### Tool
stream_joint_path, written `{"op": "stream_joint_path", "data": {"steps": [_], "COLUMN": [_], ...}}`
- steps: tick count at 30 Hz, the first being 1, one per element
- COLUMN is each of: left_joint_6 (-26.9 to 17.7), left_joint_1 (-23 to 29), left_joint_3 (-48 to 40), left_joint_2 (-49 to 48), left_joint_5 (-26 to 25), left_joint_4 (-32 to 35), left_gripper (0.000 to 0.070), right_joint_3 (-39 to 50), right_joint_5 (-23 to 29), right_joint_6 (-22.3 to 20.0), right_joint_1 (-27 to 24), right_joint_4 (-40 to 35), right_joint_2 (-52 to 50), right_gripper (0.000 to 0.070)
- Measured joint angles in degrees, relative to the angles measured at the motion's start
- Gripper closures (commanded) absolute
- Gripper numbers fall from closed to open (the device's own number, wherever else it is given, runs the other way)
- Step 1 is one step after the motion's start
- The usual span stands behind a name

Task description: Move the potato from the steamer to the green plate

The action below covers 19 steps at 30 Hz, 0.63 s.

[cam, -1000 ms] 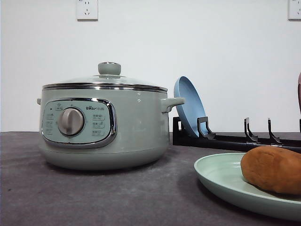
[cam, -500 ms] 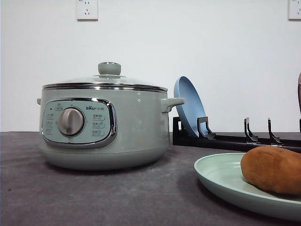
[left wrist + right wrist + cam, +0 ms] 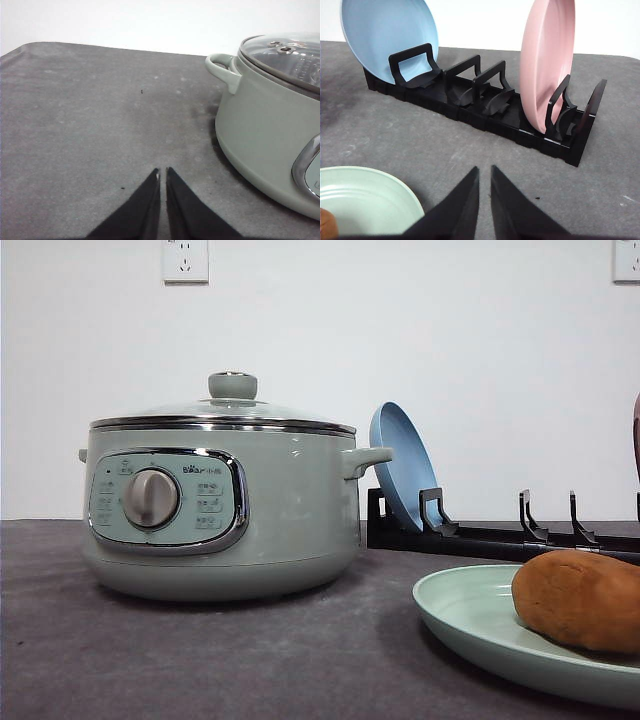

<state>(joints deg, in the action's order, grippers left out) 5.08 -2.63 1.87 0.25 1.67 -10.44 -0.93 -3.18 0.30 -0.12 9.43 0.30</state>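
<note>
Nothing has moved since the earlier frames: the potato (image 3: 580, 600) lies just as it did on the green plate (image 3: 465, 615), near and to the right on the grey table (image 3: 250, 660), so the transfer looks done.

It rests on its long side against the plate's floor, a rough, matte, oblong lump. I judge it fairly dense and firm, not slippery, though likely softer if steamed; a grip across the middle of its short width would hold best.

To the left stands the steamer (image 3: 225, 510), its glass lid (image 3: 225, 410) shut; what is inside cannot be made out. Beyond the plate a black rack (image 3: 485, 105) holds a blue plate (image 3: 387, 40) and a pink plate (image 3: 547, 60) on edge.

The left hand (image 3: 163, 172) hangs over bare table beside the steamer with its fingers together and empty. The right hand (image 3: 485, 170) is likewise closed on nothing, near the green plate's rim.
</note>
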Motion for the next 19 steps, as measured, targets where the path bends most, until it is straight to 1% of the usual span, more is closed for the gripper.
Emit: {"op": "stream_joint_path", "data": {"steps": [19], "left_joint_6": [0.0], "left_joint_1": [0.0], "left_joint_3": [0.0], "left_joint_2": [0.0], "left_joint_5": [0.0], "left_joint_4": [0.0], "left_gripper": [0.0684], "right_joint_3": [0.0], "right_joint_5": [0.0], "right_joint_6": [0.0], "right_joint_1": [0.0], "right_joint_4": [0.0], "right_joint_2": [0.0], "right_gripper": [0.0669]}}
